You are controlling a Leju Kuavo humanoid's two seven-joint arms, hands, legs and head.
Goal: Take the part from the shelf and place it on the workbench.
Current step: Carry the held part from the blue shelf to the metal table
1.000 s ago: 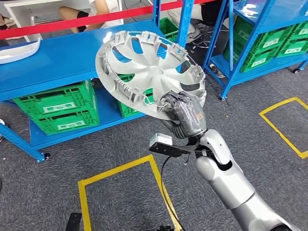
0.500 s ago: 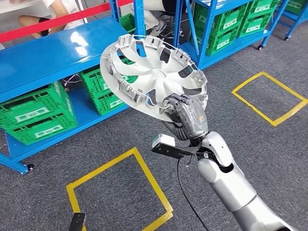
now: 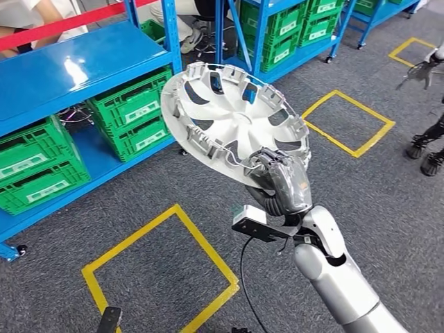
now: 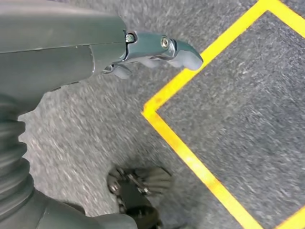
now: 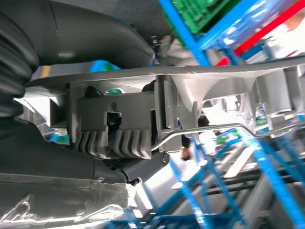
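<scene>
- Far left: blue shelf (image 3: 62, 73), with green crates (image 3: 37, 166) on its lower level. I see a red bar across the far edge.
- Near left, on the grey carpet: a yellow tape square (image 3: 157, 270).
- Left hand (image 4: 158, 47), seen from its wrist camera: it hangs over the carpet near a yellow tape corner and holds nothing. One finger points straight out; I cannot tell how the rest lie.
- Centre: the part, a silver wheel cover (image 3: 230, 118), is up in the air, tilted, ribbed inner face toward me, well off the shelf.
- Right hand (image 3: 280, 182) grips the cover's near rim, fingers clamped on it; the wrist camera shows thumb and fingers on either side of the rim (image 5: 144, 71).
- Far right: a second blue rack (image 3: 282, 35) with green crates, and another yellow square (image 3: 348, 121).
</scene>
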